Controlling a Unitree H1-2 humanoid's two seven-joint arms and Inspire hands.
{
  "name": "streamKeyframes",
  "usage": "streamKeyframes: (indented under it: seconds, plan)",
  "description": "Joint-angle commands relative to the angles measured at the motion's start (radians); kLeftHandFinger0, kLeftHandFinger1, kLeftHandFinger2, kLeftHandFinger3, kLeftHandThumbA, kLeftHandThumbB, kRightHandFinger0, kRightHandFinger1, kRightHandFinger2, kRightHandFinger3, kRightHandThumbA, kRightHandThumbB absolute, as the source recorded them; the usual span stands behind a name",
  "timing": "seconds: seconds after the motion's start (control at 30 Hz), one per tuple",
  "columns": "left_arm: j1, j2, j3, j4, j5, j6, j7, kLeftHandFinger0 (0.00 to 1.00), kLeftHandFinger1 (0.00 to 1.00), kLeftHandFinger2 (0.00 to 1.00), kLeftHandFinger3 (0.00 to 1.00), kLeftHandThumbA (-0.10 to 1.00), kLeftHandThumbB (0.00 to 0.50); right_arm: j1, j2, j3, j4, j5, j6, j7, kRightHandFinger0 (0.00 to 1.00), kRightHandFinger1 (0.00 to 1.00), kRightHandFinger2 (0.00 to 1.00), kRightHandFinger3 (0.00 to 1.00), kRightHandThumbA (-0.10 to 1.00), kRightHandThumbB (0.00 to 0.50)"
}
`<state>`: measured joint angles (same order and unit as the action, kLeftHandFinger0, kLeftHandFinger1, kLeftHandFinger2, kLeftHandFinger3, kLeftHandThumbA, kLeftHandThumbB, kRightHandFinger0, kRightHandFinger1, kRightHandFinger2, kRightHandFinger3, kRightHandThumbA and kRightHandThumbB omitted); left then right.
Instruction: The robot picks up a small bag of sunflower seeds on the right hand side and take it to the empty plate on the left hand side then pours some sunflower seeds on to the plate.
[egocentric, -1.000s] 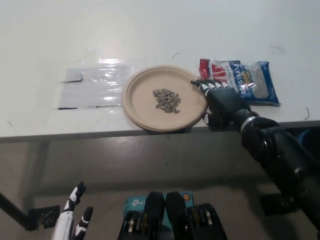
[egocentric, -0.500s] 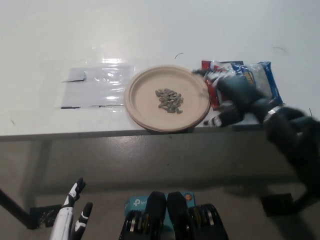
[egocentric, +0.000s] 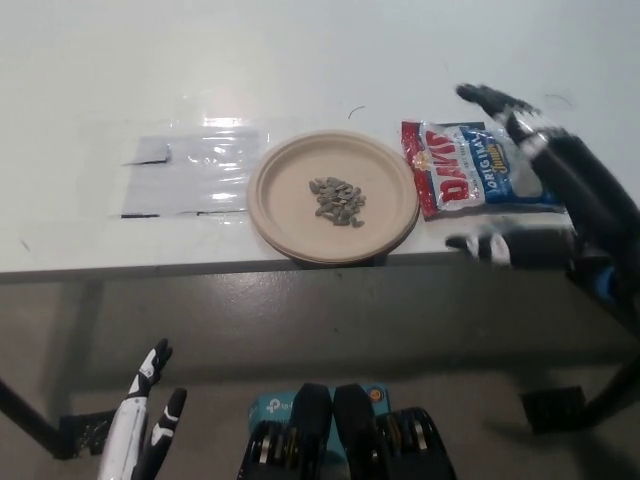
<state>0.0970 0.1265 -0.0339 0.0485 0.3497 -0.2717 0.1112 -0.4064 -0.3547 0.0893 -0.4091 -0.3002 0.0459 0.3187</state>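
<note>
While flat on table | bag (egocentric: 478, 178) reads "ORIGINAL" | right hand (egocentric: 545, 180) spread above

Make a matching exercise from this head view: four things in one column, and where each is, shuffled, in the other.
Things:
1. sunflower seeds
2. seed bag
3. left hand
4. right hand

Places:
A. hanging low below the table edge, lower left
B. spread open over the bag's right part
C. piled on the plate
D. flat on the table, right of the plate

Pairs: 1-C, 2-D, 3-A, 4-B
</note>
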Motion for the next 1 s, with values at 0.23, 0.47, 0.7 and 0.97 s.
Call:
streamKeyframes:
  seconds: [0.23,0.47,0.7,0.97]
  plan:
    - [-0.066,-0.013,-0.006,0.023,-0.032,-0.046,0.007,1.00,1.00,1.00,1.00,1.00,0.142,0.393,0.268,-0.058,0.069,0.144,-0.419,-0.226,1.00,1.00,1.00,1.00,1.00,0.285]
    - [-0.024,-0.018,-0.021,0.029,-0.031,-0.074,0.003,1.00,1.00,1.00,1.00,1.00,0.143,0.430,0.306,-0.063,0.397,0.091,-0.488,-0.270,1.00,1.00,1.00,1.00,1.00,0.275]
    - [0.018,-0.020,-0.038,0.022,-0.002,-0.082,0.016,1.00,1.00,1.00,1.00,1.00,0.114,0.451,0.309,-0.056,0.515,0.075,-0.516,-0.297,1.00,1.00,1.00,1.00,1.00,0.246]
    - [0.045,-0.023,-0.041,0.013,-0.001,-0.083,0.018,1.00,1.00,1.00,1.00,1.00,0.091,0.464,0.297,-0.011,0.545,0.066,-0.516,-0.276,1.00,1.00,1.00,1.00,1.00,0.222]
